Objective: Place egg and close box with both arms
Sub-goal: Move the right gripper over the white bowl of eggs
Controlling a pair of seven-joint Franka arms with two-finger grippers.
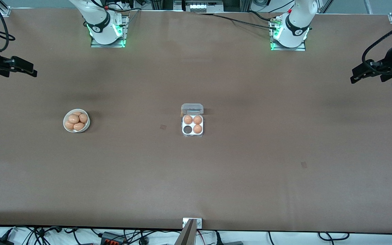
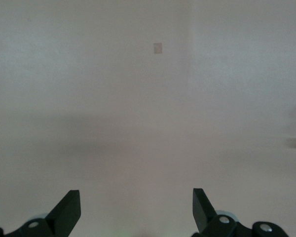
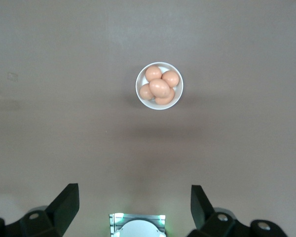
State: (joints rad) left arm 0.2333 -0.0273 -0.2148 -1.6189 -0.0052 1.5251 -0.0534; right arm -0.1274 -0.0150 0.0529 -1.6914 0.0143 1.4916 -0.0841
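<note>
The left gripper [image 1: 354,79] hangs in the air over the left arm's end of the table [image 1: 284,177], with its fingers spread wide and nothing between them. In the left wrist view its two black fingertips [image 2: 69,207] stand far apart over bare brown table. The right gripper [image 1: 32,72] hangs over the right arm's end of the table, also wide open and holding nothing. The left arm waits while the right arm moves, and most of each arm is cut off at the picture's edge. The box [image 1: 192,125] sits near the middle of the table with its clear lid [image 1: 192,109] standing open. Three eggs sit in its white tray and one cell [image 1: 187,129] looks dark and empty. A round white bowl [image 1: 76,120] of brown eggs [image 1: 74,118] rests toward the right arm's end, well apart from the box. The right wrist view shows that bowl [image 3: 159,86] from above; some eggs lie partly hidden under others.
</note>
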